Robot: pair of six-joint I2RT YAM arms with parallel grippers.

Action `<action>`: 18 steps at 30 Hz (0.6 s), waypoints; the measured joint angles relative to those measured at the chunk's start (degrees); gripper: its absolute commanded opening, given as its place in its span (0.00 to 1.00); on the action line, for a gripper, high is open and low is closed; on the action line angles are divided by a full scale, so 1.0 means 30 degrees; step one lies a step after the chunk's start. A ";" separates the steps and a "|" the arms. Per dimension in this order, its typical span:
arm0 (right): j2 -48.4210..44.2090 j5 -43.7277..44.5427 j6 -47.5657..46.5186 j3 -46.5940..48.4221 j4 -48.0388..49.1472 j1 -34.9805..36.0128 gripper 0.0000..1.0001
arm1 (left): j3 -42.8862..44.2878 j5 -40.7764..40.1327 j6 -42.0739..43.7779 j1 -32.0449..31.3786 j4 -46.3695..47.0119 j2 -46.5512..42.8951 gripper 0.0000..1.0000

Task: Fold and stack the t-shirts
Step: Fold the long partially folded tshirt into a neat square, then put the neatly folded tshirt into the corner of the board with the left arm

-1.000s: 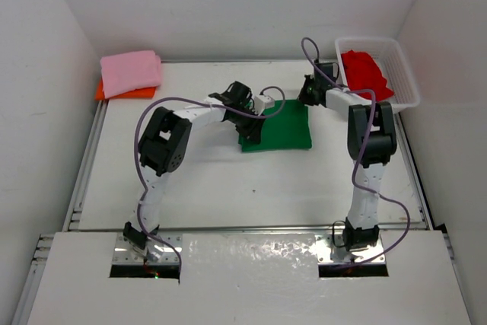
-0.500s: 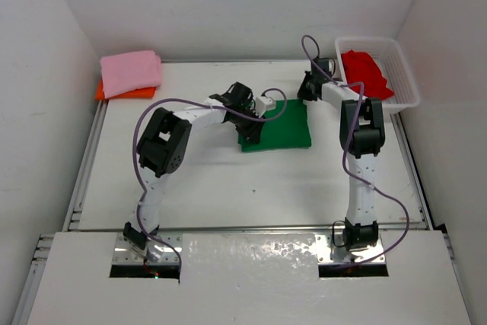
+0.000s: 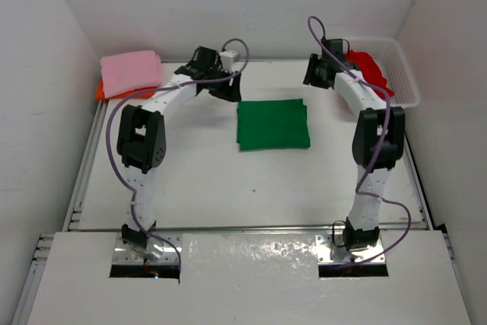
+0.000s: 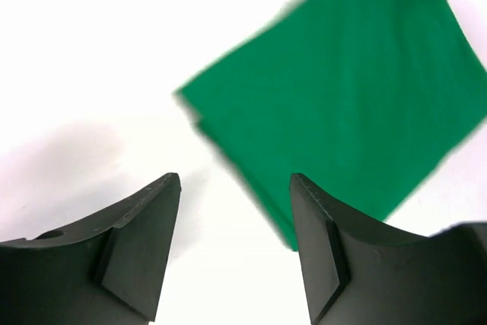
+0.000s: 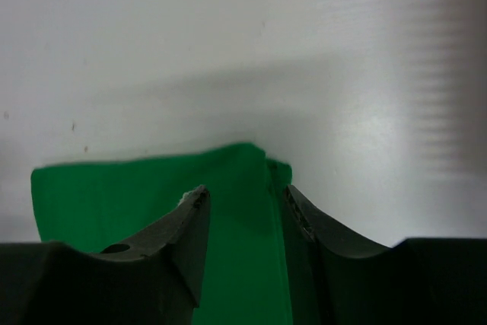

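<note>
The green t-shirt [image 3: 274, 125] lies folded flat in the middle of the table [image 3: 198, 180], and no gripper touches it. The left gripper [image 4: 234, 188], to its upper left, and the right gripper [image 5: 245, 197], to its upper right, both have their fingers spread and empty. The pink t-shirt [image 3: 131, 70] lies on the orange t-shirt [image 3: 103, 92] at the upper left; the red t-shirt [image 3: 371, 72] is in the basket [image 3: 405, 74] at the upper right.

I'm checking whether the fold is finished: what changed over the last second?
Both arms drew back from the green t-shirt toward the far edge of the table, the left gripper going left, the right gripper slightly right; both let go and are open. The green t-shirt lies folded where it was. The pink t-shirt on the orange t-shirt and the red t-shirt in the basket are unmoved.
</note>
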 measured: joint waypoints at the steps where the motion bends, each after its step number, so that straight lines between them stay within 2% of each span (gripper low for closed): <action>1: -0.0889 0.0029 -0.0007 -0.0882 -0.0044 0.0029 0.43 | 0.0000 0.0080 -0.0372 0.0386 0.0131 -0.0015 0.58; 6: -0.3235 -0.0262 0.0211 -0.5187 -0.0015 0.0138 0.50 | -0.1734 0.0860 -0.2215 0.1137 0.0831 0.0073 0.59; 7: -0.3235 -0.0634 0.0270 -0.5865 -0.0015 0.0138 0.54 | -0.2200 0.1122 -0.2601 0.1056 0.0903 0.0160 0.61; 8: -0.3096 -0.1151 0.0321 -0.6477 0.0007 0.0146 0.60 | -0.2659 0.1370 -0.2994 0.0954 0.1115 0.0240 0.69; 10: -0.2747 -0.2302 0.0466 -0.7439 0.0102 0.0138 0.64 | -0.3585 0.1880 -0.3832 0.0787 0.1508 0.0474 0.71; 18: -0.1989 -0.3934 0.0750 -0.8830 0.0532 0.0138 0.66 | -0.5515 0.4160 -0.7592 0.0583 0.4634 0.1173 0.72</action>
